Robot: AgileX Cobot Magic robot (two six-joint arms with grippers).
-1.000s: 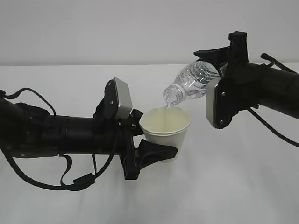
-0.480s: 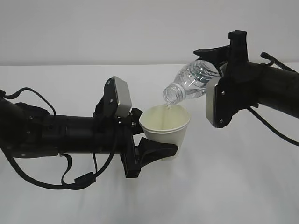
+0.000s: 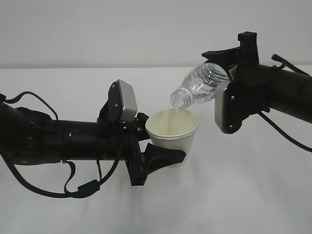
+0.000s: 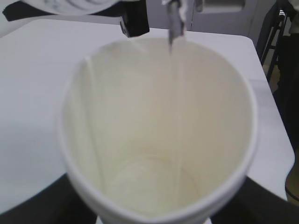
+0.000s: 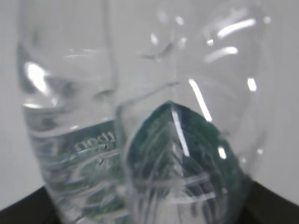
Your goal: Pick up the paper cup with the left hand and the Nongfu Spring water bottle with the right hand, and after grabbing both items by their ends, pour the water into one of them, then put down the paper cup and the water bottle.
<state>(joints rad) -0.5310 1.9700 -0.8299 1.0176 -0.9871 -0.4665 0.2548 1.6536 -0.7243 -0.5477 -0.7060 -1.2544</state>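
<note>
Exterior view: your left hand (image 3: 163, 158), a black two-finger gripper, grips the small white paper cup (image 3: 173, 137) low on its wall. At the cup's one o'clock, your right hand (image 3: 229, 73) clamps the base end of the clear ribbed Nongfu Spring water bottle (image 3: 199, 86), neck tipped down over the rim. You're mid-pour; next, tip the bottle upright, then set both down. Nothing has shifted from a second ago.

Left wrist view: a thin stream of clear water (image 4: 175, 93) falls from twelve o'clock into the cup.

Right wrist view: the clear bottle fills the frame, its green label showing low down; the fingers aren't visible.
</note>
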